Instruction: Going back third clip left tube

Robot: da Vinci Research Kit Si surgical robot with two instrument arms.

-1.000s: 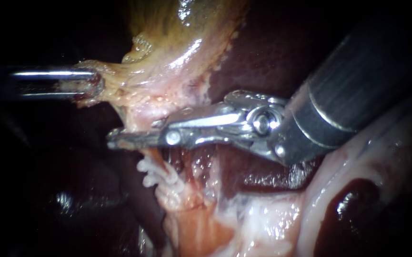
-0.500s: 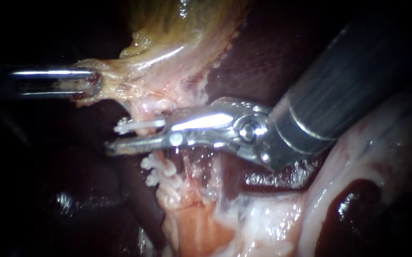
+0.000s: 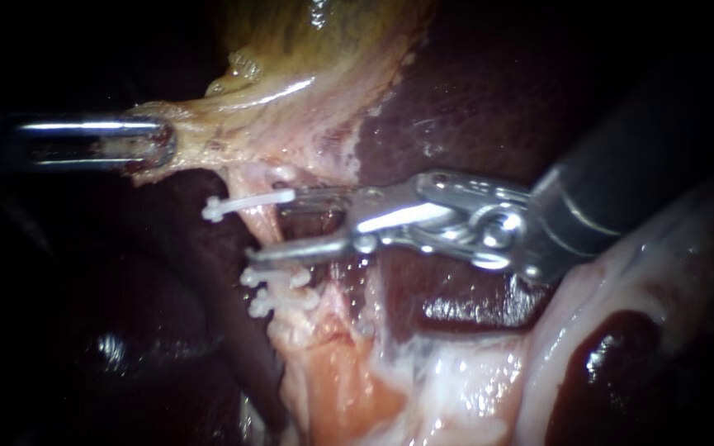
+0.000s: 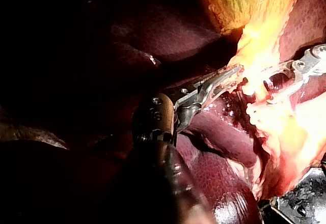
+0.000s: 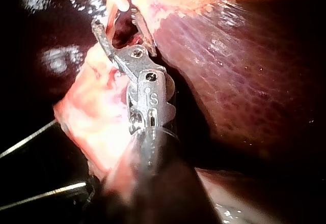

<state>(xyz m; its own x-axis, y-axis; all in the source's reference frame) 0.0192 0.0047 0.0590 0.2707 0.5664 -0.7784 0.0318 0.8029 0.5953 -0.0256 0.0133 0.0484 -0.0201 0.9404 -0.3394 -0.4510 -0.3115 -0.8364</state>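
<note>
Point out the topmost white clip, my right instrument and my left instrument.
topmost white clip (image 3: 249, 202), endoscope view, middle of its bar.
right instrument (image 3: 274, 226), endoscope view, midway between its open jaw tips.
left instrument (image 3: 158, 145), endoscope view, between its jaw tips, shut on pale tissue (image 3: 196, 132).

A surgical setting: wet dark-red liver (image 3: 456, 107) and yellow-green gallbladder (image 3: 290, 41) at upper centre, white plastic clips (image 3: 278, 279) on a pale tube (image 3: 259, 223), and a slender steel left instrument (image 3: 163, 144) and right instrument (image 3: 269, 227).
</note>
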